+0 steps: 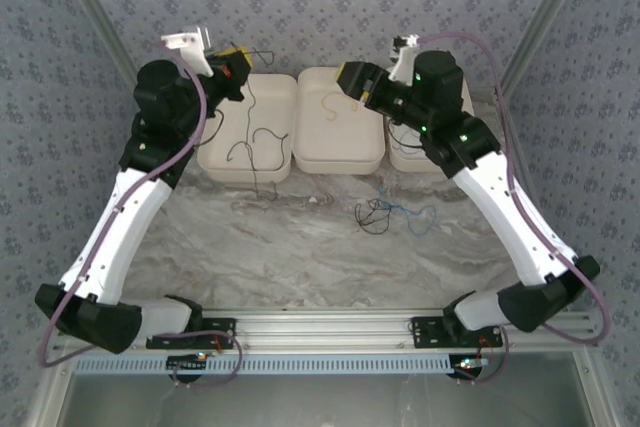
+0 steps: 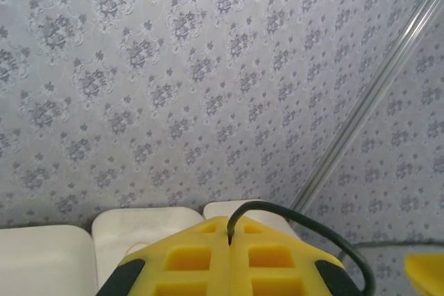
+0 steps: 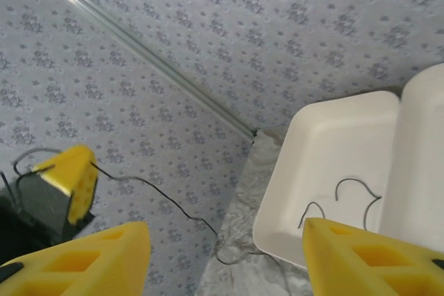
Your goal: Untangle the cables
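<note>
Judging progress, you're partway — your left gripper (image 2: 229,230) pinches tight on a black cable (image 2: 267,204), right gripper (image 3: 225,254) gapes empty; orange cable (image 1: 335,107) lies in a tray (image 1: 340,165), a blue-black tangle (image 1: 390,215) waits on the table (image 1: 250,247)

We look steeply down from high on the near side of the left tray (image 1: 248,132), far enough back to take in the whole table (image 1: 300,247). Our left wrist camera sits close by that tray (image 2: 41,268), aimed past it at the wallpaper (image 2: 208,67). Our right wrist camera looks across the same tray (image 3: 333,143) from nearby.
</note>
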